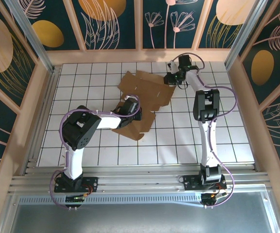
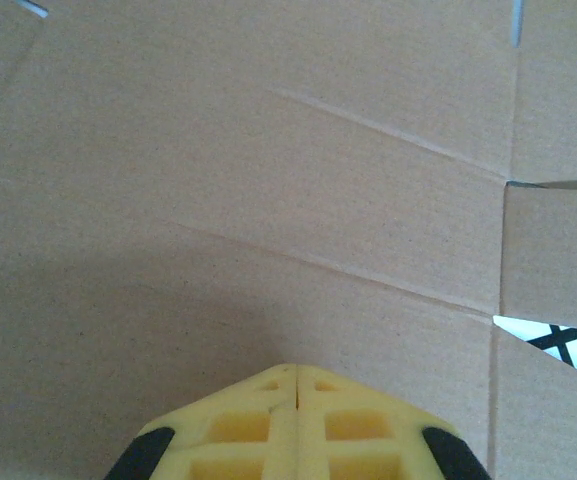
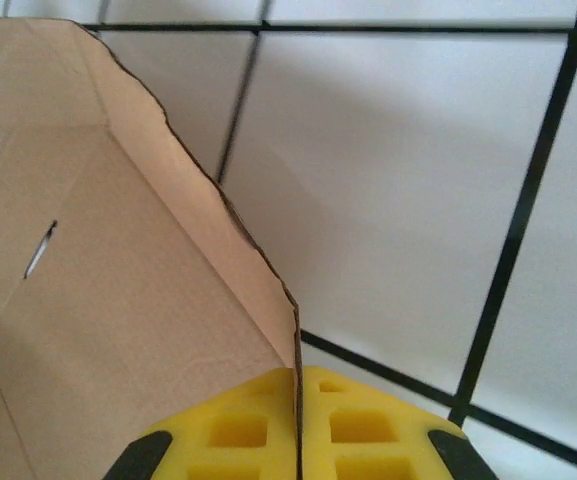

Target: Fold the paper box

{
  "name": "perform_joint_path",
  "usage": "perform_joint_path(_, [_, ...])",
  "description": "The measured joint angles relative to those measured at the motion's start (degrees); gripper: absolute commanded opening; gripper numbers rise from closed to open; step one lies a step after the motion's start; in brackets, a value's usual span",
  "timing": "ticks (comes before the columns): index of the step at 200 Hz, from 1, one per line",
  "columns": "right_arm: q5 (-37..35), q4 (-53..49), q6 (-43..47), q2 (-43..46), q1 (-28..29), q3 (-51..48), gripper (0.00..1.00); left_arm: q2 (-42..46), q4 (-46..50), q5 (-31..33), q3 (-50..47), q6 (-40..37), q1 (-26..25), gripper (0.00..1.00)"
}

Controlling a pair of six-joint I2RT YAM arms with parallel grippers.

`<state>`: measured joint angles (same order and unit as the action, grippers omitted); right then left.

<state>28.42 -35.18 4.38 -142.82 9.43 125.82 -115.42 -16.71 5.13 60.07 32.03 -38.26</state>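
where the left arm [image 1: 98, 121] crosses it, part of the flat brown die-cut cardboard paper box [image 1: 147, 92] is hidden.
it lies far-centre on the white black-gridded tile table [image 1: 193, 136], inside dark floral wall panels [image 1: 115, 24]; the left gripper [image 2: 296, 372] has its fingers pressed together over the sheet; the right gripper [image 3: 298, 372] pinches its raised far-right flap edge; open tiles lie around it.

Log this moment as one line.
paper box: unfolded sheet on table | left gripper: shut, tips against sheet | right gripper: shut on flap edge
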Motion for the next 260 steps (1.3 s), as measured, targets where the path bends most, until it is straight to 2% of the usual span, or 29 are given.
perform_joint_path(26, [-9.7, 5.4, 4.1, 13.0, 4.9, -10.8, 0.09, 0.0, -0.2, -1.1, -0.1, 0.8, 1.2, 0.03])
perform_joint_path(58, [-19.4, 14.8, 9.0, 29.6, 15.4, -26.9, 0.09, -0.2, -0.4, -1.5, 0.1, 1.0, 3.7, 0.08])
perform_joint_path(84, [-25.1, 22.7, 12.0, 36.4, 21.0, -39.2, 0.09, -0.4, -0.4, -2.1, 0.6, 1.1, 5.7, 0.17])
perform_joint_path(105, [-31.6, 32.0, 15.5, 39.2, 23.0, -49.2, 0.08, -0.1, -0.4, -3.1, 0.6, 1.3, 6.6, 0.25])
perform_joint_path(128, [-38.4, 40.0, 19.1, 41.4, 25.4, -55.4, 0.08, 2.4, 0.1, -3.1, -1.8, 1.7, 6.9, 0.33])
perform_joint_path(158, [-45.7, 45.2, 22.6, 41.5, 28.0, -58.7, 0.1, 11.8, 2.3, -2.8, -9.7, 2.3, 7.5, 0.37])
perform_joint_path(185, [-51.2, 49.5, 26.0, 41.6, 30.5, -61.5, 0.1, 25.2, 7.3, -0.6, -13.3, 4.9, 7.7, 0.38])
perform_joint_path(205, [-54.5, 51.1, 27.5, 41.6, 32.1, -62.5, 0.1, 33.6, 12.6, 2.5, -11.8, 8.2, 8.2, 0.43])
perform_joint_path(221, [-57.2, 53.0, 28.9, 41.6, 33.5, -63.8, 0.11, 37.0, 17.6, 3.5, -8.8, 11.0, 10.1, 0.45])
perform_joint_path(260, [-61.9, 57.9, 31.8, 41.6, 36.9, -67.5, 0.13, 35.3, 26.6, -1.4, 0.9, 14.9, 16.9, 0.51])
